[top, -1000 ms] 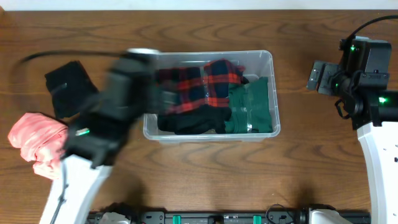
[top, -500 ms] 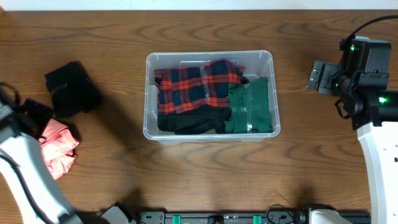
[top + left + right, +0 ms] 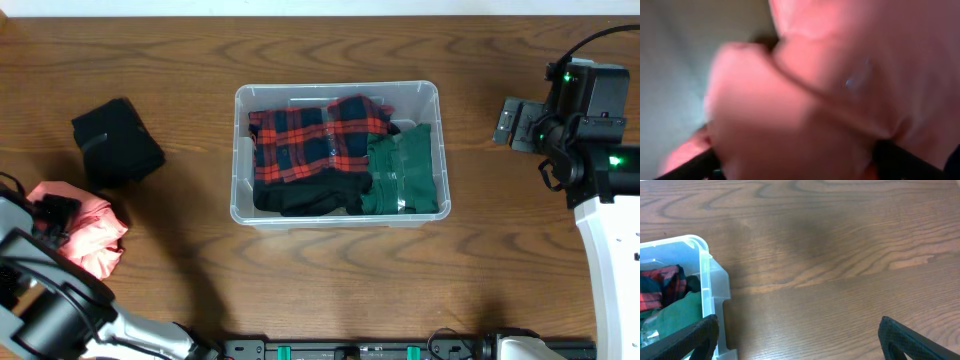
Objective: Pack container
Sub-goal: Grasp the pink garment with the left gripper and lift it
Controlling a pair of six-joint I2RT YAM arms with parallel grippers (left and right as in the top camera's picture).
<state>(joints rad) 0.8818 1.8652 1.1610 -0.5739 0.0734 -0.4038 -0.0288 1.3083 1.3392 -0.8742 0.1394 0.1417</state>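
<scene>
The clear plastic container (image 3: pixel 340 216) stands mid-table and holds a red-and-black plaid garment (image 3: pixel 318 135), a green garment (image 3: pixel 400 172) and a black one (image 3: pixel 305 200). Its corner shows in the right wrist view (image 3: pixel 709 272). A pink garment (image 3: pixel 98 240) lies at the far left. My left gripper (image 3: pixel 55 218) is down on it; in the left wrist view the blurred pink cloth (image 3: pixel 830 75) fills the frame between my spread fingers (image 3: pixel 790 162). My right gripper (image 3: pixel 510 125) is open and empty over bare wood right of the container, as its wrist view (image 3: pixel 797 340) shows.
A folded black cloth (image 3: pixel 115 142) lies on the table left of the container, just above the pink garment. The table's front edge with a black rail (image 3: pixel 350 350) runs along the bottom.
My left arm swung from the container's left side out to the far left and came down on the pink garment. The right arm has not moved.
</scene>
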